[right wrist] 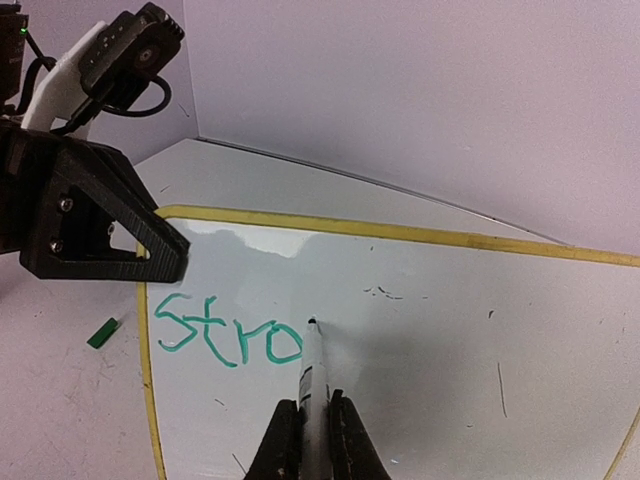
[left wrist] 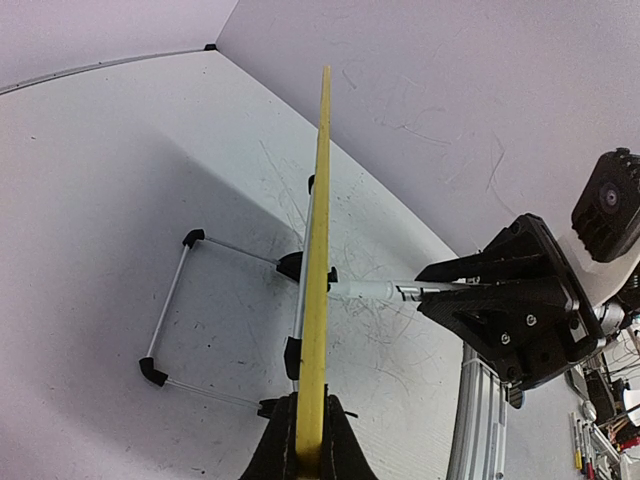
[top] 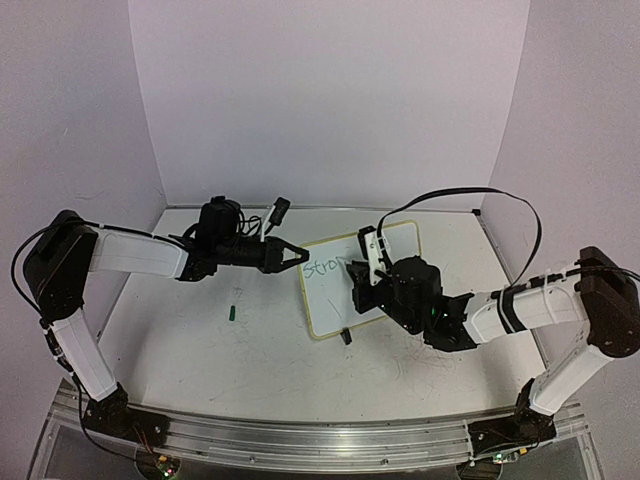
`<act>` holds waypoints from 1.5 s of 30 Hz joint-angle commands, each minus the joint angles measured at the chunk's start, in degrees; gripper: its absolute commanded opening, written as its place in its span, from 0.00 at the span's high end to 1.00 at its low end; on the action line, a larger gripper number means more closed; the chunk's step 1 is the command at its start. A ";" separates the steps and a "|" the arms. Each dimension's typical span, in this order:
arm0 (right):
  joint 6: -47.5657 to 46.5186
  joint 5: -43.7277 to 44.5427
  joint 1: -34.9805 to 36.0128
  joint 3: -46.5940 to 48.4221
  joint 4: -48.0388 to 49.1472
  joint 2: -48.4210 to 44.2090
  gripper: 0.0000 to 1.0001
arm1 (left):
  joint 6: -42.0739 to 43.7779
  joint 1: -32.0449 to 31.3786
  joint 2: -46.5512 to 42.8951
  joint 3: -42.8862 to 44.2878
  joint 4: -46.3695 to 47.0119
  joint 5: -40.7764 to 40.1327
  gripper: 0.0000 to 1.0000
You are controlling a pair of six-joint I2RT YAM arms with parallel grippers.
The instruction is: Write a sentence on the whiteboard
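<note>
The whiteboard (top: 325, 308) stands tilted mid-table, white with a thin yellow frame. Green letters "Stro" (right wrist: 225, 336) run along its upper left; they also show in the top view (top: 322, 268). My left gripper (top: 297, 254) is shut on the board's left edge; its wrist view sees the yellow edge (left wrist: 318, 250) end-on between the jaws (left wrist: 308, 450). My right gripper (right wrist: 307, 435) is shut on a white marker (right wrist: 312, 375), whose tip touches the board just right of the "o". The right gripper (top: 365, 290) hovers over the board's middle.
A green marker cap (top: 232, 313) lies on the table left of the board, also in the right wrist view (right wrist: 102, 332). The board's wire stand (left wrist: 170, 300) rests on the table behind it. White walls enclose the table; an aluminium rail (top: 300, 440) runs along the near edge.
</note>
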 commanded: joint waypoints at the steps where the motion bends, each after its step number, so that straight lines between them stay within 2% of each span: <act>1: 1.98 1.33 -0.25 0.03 -2.49 -0.48 1.00 | 1.88 0.19 -2.61 1.03 1.65 0.06 1.00; 31: 4.12 -0.10 0.34 -2.70 -3.68 -1.39 1.00 | 1.96 0.19 -2.86 1.10 1.49 0.04 1.00; 45: 0.88 2.42 0.08 0.83 -1.18 0.13 1.00 | 1.96 0.15 -2.90 1.13 1.48 0.15 1.00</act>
